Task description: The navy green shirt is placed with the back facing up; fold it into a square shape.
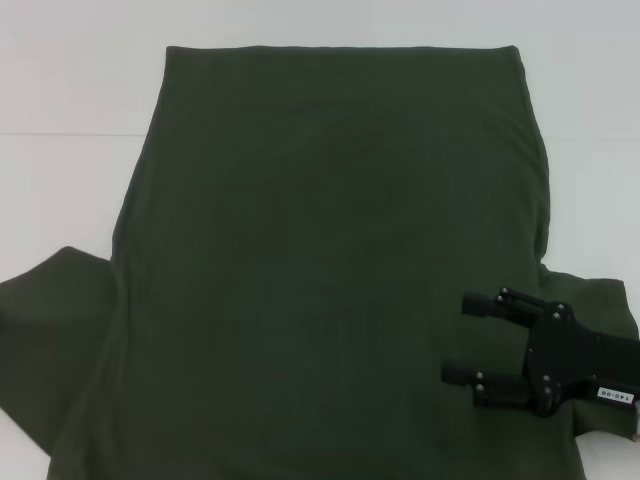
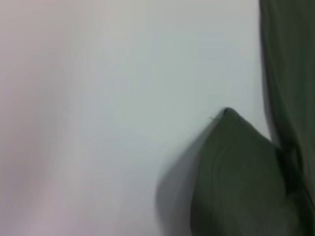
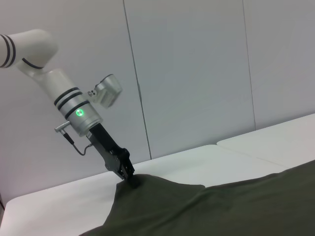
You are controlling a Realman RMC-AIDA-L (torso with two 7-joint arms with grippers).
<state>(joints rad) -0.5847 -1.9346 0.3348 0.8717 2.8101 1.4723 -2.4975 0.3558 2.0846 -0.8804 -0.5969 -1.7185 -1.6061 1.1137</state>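
The navy green shirt (image 1: 330, 260) lies spread flat on the white table, its sleeves out to the near left and near right. My right gripper (image 1: 457, 336) hovers over the shirt's near right part by the right sleeve, with its two black fingers wide open and empty. My left gripper (image 3: 129, 176) is outside the head view. The right wrist view shows it pinching the tip of the left sleeve, where the cloth (image 3: 206, 206) rises to a peak. The left wrist view shows that sleeve corner (image 2: 236, 172) lifted, with a shadow under it.
The white table (image 1: 70, 100) surrounds the shirt at the far left, far right and back. A seam between table panels (image 1: 60, 134) runs across it. Grey wall panels (image 3: 197, 73) stand behind the table.
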